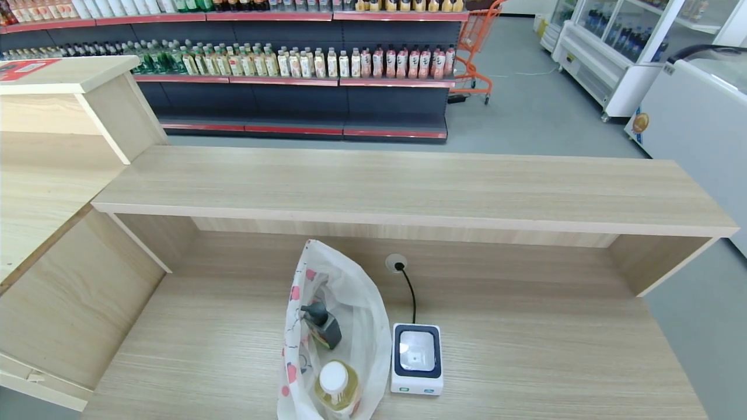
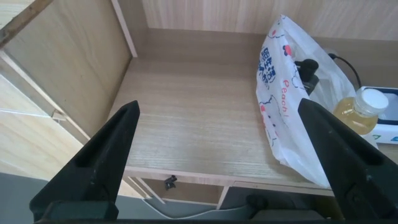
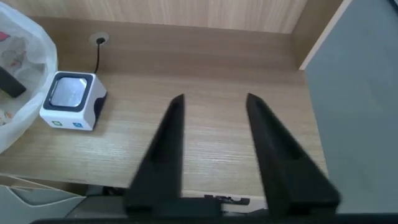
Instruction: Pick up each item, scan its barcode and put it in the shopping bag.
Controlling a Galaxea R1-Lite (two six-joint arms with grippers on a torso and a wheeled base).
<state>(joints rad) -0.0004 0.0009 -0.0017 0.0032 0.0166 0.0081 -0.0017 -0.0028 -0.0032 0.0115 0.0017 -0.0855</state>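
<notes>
As head view looks down on counter (image 1: pixel 525 350), scanner (image 1: pixel 416 359) serves as landmark: shopping bag (image 1: pixel 356 303) stands just beside it on robot's left, with juice bottle (image 1: pixel 337 388) and dark bottle (image 1: pixel 322 328), probably pump-topped, inside.
Bag likely thin, floppy, light; best pinched at rim.
Juice bottle likely stiff, heavyish, slick; grip body under cap.
Left wrist view: left gripper (image 2: pixel 217 162) spread wide, empty; bag lies ahead, off toward scanner.
Right wrist view: right gripper (image 3: pixel 214 149) parted, empty, over bare counter on scanner's side away from bag.
</notes>
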